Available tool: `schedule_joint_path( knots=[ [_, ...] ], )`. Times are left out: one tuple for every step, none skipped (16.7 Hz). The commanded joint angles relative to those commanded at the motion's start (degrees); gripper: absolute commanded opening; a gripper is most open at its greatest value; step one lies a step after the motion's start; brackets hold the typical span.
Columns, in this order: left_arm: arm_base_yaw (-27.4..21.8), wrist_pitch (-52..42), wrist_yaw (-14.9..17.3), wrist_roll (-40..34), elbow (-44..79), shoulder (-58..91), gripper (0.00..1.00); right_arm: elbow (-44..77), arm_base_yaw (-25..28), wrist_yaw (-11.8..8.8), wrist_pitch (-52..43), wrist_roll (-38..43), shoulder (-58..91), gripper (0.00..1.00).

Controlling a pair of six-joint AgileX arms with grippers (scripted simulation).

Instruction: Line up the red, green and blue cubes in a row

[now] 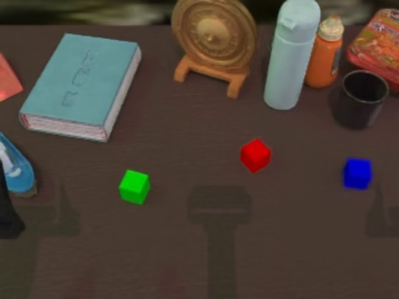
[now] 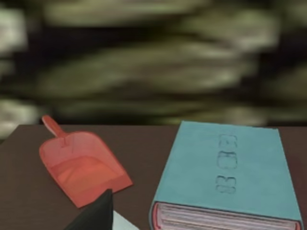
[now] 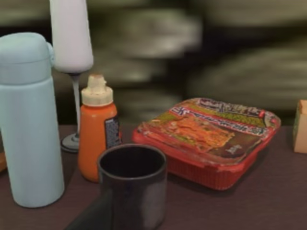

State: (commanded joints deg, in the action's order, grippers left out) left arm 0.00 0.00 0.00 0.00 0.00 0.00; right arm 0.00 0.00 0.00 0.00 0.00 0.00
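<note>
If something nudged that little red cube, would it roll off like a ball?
Probably not. The red cube has flat faces and rests flat on the dark table, so it would likely slide. It looks rigid and matte, so two fingers should grip it without slipping.

Dark brown table (image 1: 187,261), blurred backdrop

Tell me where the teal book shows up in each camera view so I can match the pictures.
Top view: the teal book lies flat at the table's far left, beyond the green cube.
Left wrist view: the book fills the near foreground, page edges toward the camera.
Right wrist view: not in it.
Shared landmark: the red dustpan beside the book, just visible at the top view's left edge.
</note>
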Motion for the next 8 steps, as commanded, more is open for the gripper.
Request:
schedule_joint_path(
  knots=[
    [0.0, 0.0, 0.0, 0.0, 0.0, 0.0, 1.0, 0.0, 0.0, 0.0, 0.0, 0.0, 0.0, 1.0],
    [0.0, 0.0, 0.0, 0.0, 0.0, 0.0, 1.0, 0.0, 0.0, 0.0, 0.0, 0.0, 0.0, 1.0],
    [0.0, 0.0, 0.0, 0.0, 0.0, 0.0, 1.0, 0.56, 0.19, -0.02, -0.39, -0.02, 0.56, 1.0],
    [0.0, 0.0, 0.0, 0.0, 0.0, 0.0, 1.0, 1.72, 0.57, -0.06, -1.2, -0.06, 1.71, 1.0],
    [0.0, 0.0, 0.0, 0.0, 0.0, 0.0, 1.0, 3.48, 1.11, -0.09, -2.43, -0.13, 3.47, 1.0],
    [0.0, 0.0, 0.0, 0.0, 0.0, 0.0, 1.0, 5.83, 1.8, -0.11, -4.02, -0.21, 5.83, 1.0],
    [0.0, 0.0, 0.0, 0.0, 0.0, 0.0, 1.0, 8.78, 2.61, -0.12, -5.93, -0.31, 8.79, 1.0],
    [0.0, 0.0, 0.0, 0.0, 0.0, 0.0, 1.0, 12.32, 3.52, -0.11, -8.15, -0.42, 12.35, 1.0]
  ],
)
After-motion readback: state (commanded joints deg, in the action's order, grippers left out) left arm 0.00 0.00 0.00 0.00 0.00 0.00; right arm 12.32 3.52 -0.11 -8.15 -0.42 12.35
